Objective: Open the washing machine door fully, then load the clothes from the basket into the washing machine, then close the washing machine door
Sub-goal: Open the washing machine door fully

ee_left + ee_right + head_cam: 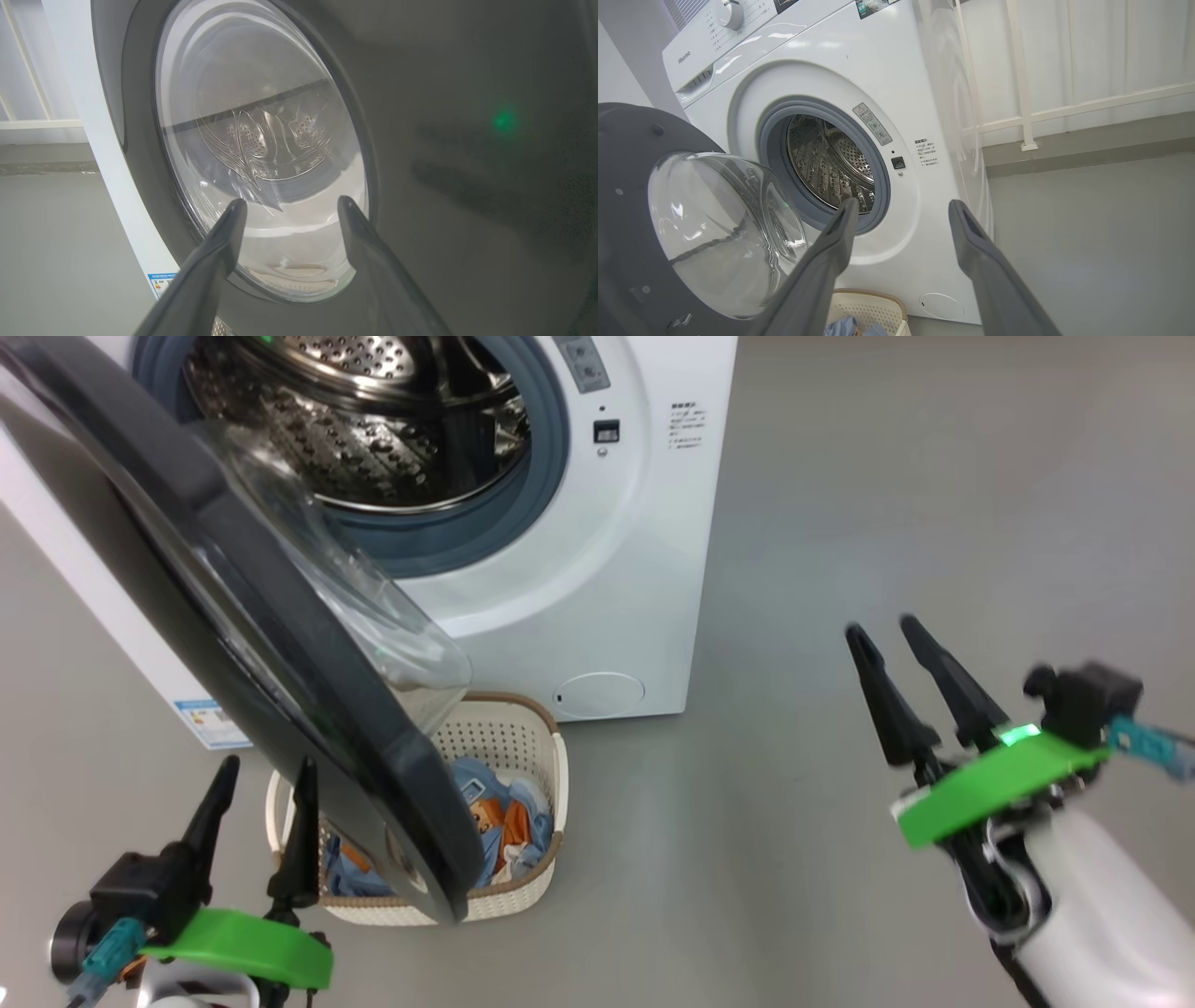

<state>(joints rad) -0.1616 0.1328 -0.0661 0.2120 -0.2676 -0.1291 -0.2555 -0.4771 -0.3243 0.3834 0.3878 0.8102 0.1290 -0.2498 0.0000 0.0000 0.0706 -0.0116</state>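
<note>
- Left gripper (267, 767): fingers spread wide, nothing between them. It sits close to the outer face of the washing machine door (280, 644); whether it touches cannot be told. In the left wrist view the two tips frame the lower part of the door glass.
- Right gripper (882, 627): fingers spread wide, holding nothing. It hangs above bare floor (934, 476), well apart from the washing machine (607, 569) and off to its right.
- Washing machine door: open, swung out to the left of the opening, glass bowl facing the drum. Its lower edge stands over the basket (523, 737) and hides part of it in the head view.
- Basket: on the floor, just beside the foot of the machine's front, near the round cap (597, 693).
- Clothes (504, 821): heaped inside the basket; light blue, with orange-brown and white patches.
- Washing machine: grey gasket (546, 476) rings the opening, perforated steel drum (373, 429) behind it; blue label (210, 719) low at the front's left corner.
</note>
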